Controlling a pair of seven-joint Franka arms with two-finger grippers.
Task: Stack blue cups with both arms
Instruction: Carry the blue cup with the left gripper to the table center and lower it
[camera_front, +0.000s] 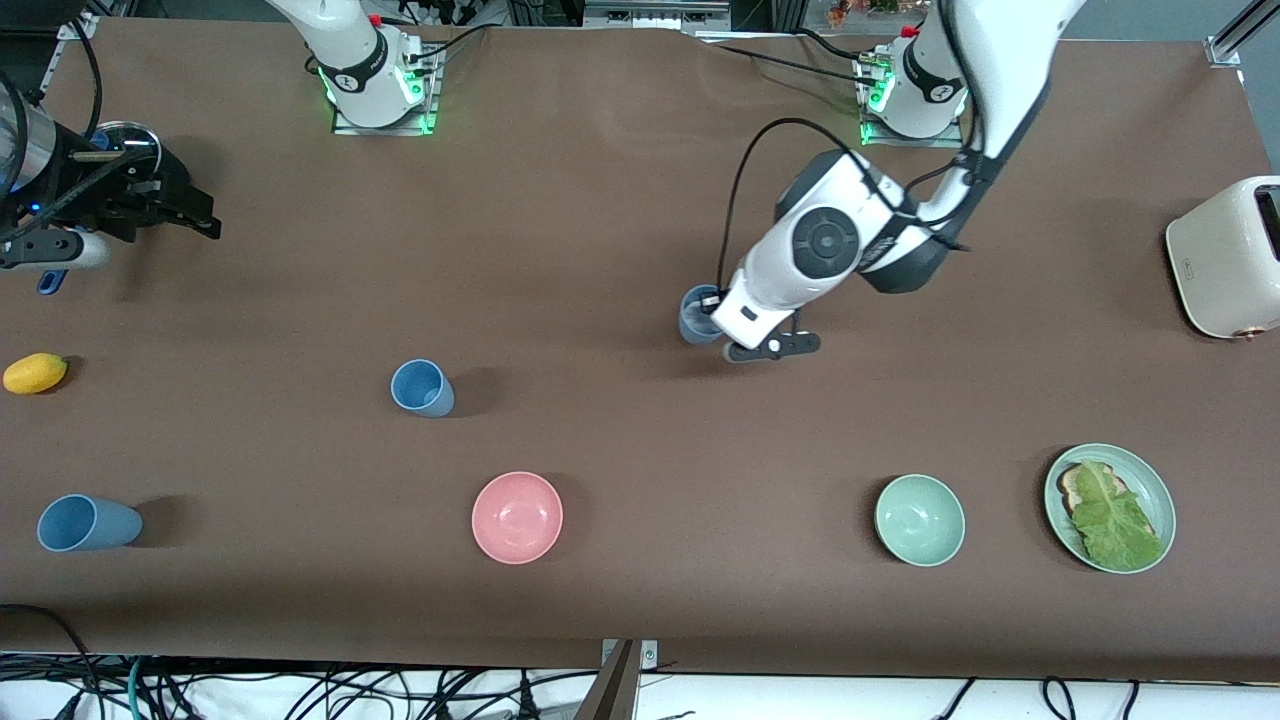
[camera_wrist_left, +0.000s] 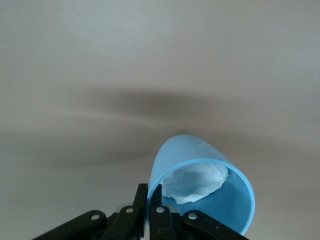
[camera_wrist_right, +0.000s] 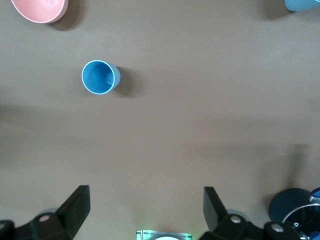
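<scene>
Surface (camera_front: 620, 200): brown, carrying everything; toaster (camera_front: 1228, 255) at the left arm's end, plate with toast and lettuce (camera_front: 1110, 507) near the front camera.
Left arm (camera_front: 840, 235): reaches down to mid-surface; its left claw (camera_front: 722, 322) is clenched on the rim of a held blue cup (camera_front: 697, 314), one finger inside the wall and one outside, as the left wrist view shows (camera_wrist_left: 150, 210).
Held blue cup, close view (camera_wrist_left: 210, 192): tilted, with what looks like crumpled white paper (camera_wrist_left: 195, 182) inside; whether its base touches the surface I cannot tell.
Right arm: waits at its own end of the surface; right claw (camera_front: 190, 215) released, fingers spread wide (camera_wrist_right: 75, 207), holding nothing.
Pink bowl (camera_front: 517, 517) and pale green bowl (camera_front: 920, 520): near the front camera, not part of the stack.
Middle blue cup (camera_front: 422, 388): upright and open, toward the right arm's end, farther from the front camera than the pink bowl; also seen under the right wrist (camera_wrist_right: 100, 76).
End blue cup (camera_front: 85, 523): near the front camera at the right arm's end, upright.
Lemon-like yellow fruit (camera_front: 35, 373): near that end.
Doing the step well: probably lift the held cup clear, keep the rim pinch firm, carry it over the middle blue cup, level it, lower straight in.
Risk: a one-wall pinch may let the cup swing; the paper could block nesting.
Writing: none readable.
</scene>
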